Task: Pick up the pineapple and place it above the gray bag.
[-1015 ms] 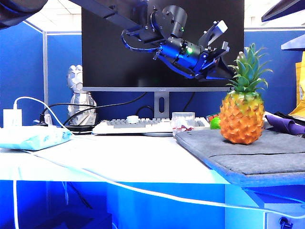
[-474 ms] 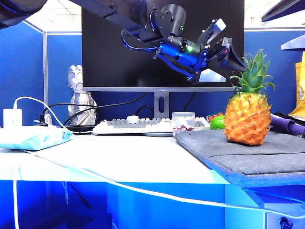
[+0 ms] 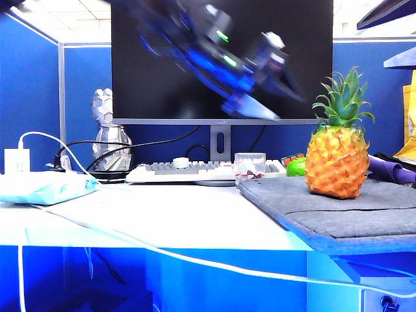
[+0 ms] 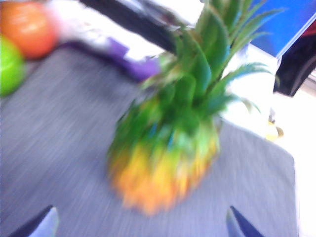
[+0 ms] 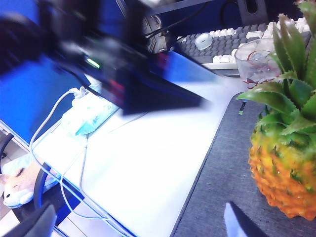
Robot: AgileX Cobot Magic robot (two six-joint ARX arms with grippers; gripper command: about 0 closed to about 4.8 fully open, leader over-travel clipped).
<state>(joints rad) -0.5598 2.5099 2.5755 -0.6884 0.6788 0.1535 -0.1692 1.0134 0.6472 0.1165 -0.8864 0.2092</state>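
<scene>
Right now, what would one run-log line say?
pineapple: upright on gray bag | left gripper: open, backing away from it | right gripper: open, beside it

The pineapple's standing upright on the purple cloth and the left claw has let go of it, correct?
Not quite: the pineapple stands upright on the gray bag, as the exterior view shows; the purple cloth lies behind it. The rest holds: the left claw is open and clear of the fruit.

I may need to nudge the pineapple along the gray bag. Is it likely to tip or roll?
The pineapple stands upright on the gray bag, tall for its base, so a push near the leafy crown would probably tip it. Its rounded body could roll once down. The felt-like fabric likely grips, so sliding it may drag. Both tools are open, clear of it.
</scene>
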